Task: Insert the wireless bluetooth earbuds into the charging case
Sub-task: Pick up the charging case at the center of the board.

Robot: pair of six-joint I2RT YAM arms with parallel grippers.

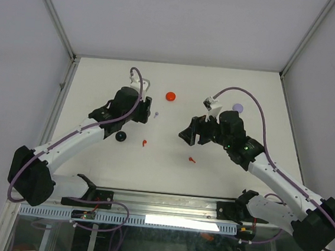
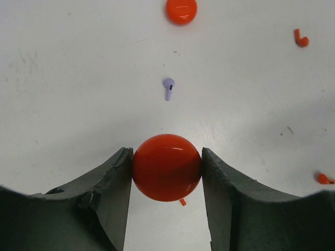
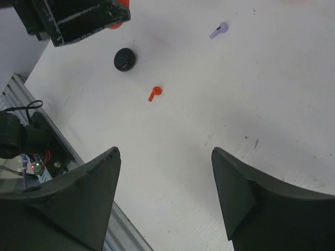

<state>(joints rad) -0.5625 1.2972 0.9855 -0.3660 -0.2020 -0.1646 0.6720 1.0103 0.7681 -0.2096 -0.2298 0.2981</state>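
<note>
The left hand (image 2: 166,155) pinched a red charging case (image 2: 166,175), probably to steady it. The right hand (image 3: 164,152) hung spread, empty

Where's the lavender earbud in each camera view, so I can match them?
Top external: lavender earbud, left of centre, just right of the left gripper.
Left wrist: upper centre, beyond the held red disc.
Right wrist: near the top, right of centre.
Shared landmark: the left gripper, shut on the red disc, pointing toward the earbud.
</note>
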